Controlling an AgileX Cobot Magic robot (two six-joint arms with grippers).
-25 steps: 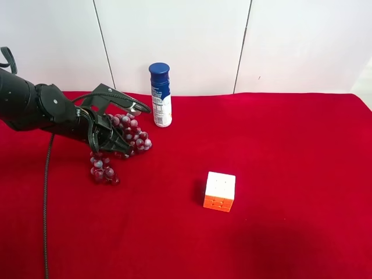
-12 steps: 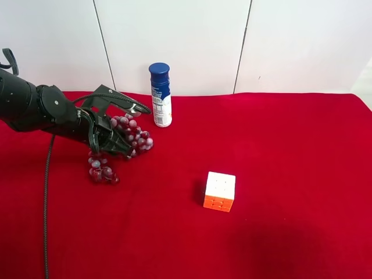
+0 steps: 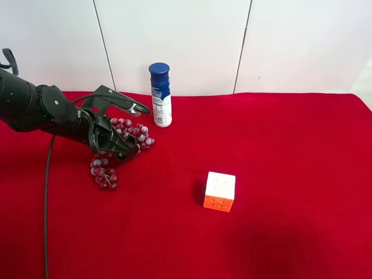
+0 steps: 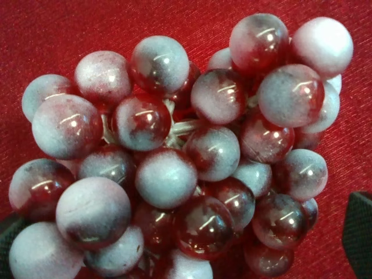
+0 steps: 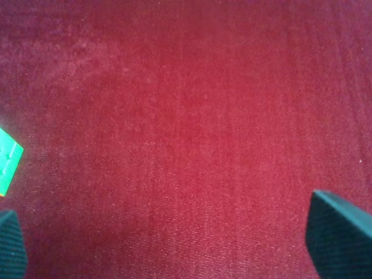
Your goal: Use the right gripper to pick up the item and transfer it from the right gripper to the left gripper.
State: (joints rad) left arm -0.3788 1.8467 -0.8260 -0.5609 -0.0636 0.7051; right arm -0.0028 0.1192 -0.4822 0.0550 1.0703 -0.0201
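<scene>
Handover looks done, by our reading. Exterior high view: the grapes point(image 3: 104, 173) sit at the far left of the red cloth point(image 3: 279, 151), lower end on the cloth, upper part inside the left gripper point(image 3: 136, 131), whose bulky black arm comes in from the view's left edge w/ a thick cable trailing down. Blue-capped bottle point(image 3: 161, 96) stands upright just beside them; the cube point(image 3: 220, 191) lies well apart, mid-cloth. White panelled wall point(image 3: 174, 35) behind. No second arm in this view.

Right wrist view: right gripper point(image 5: 174, 238) spread wide, nothing between the tips, only cloth below and a green corner point(image 5: 7, 160) at the edge.

Left wrist view: grapes fill the frame. One pad point(image 4: 360, 232) stands clear of them w/ cloth showing between, so the jaws seem parted, not clamped; the other pad is mostly hidden.

Next, we'd judge: either close firmly on the bunch or back off w/o dragging it.
</scene>
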